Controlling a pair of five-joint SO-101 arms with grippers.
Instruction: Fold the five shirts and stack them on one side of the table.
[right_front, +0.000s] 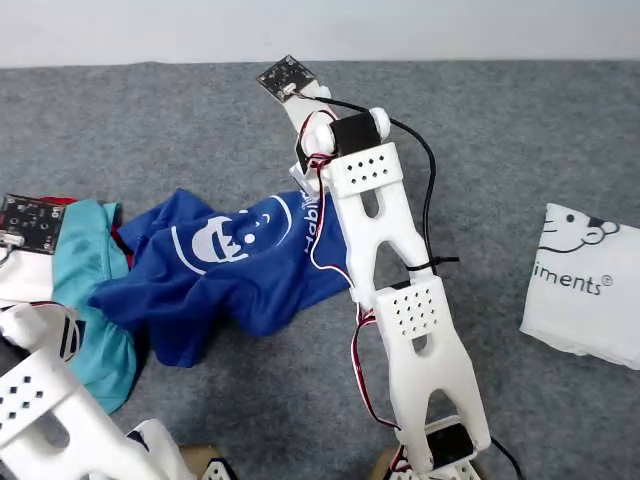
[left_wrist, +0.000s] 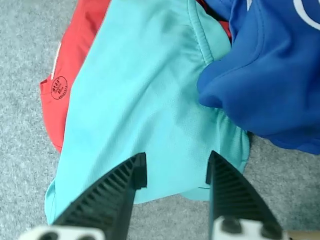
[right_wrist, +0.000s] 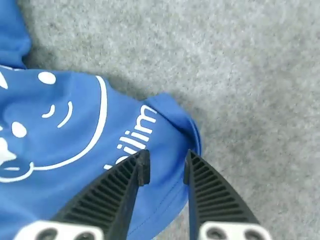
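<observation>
The blue shirt (right_front: 240, 275) is spread crumpled at mid-table (right_front: 500, 130), overlapping the teal shirt (right_front: 85, 270), beneath which a red shirt (left_wrist: 70, 60) is seen. A folded white shirt (right_front: 590, 290) is laid well apart at the right. The left gripper (left_wrist: 176, 167) is held over the teal shirt, jaws apart. The right gripper (right_wrist: 165, 167) is held at the blue shirt's printed corner, jaws narrowly parted. Whether the cloth is touched cannot be told.

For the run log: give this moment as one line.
left gripper open above teal shirt | right gripper open at blue shirt edge | white shirt folded aside
</observation>
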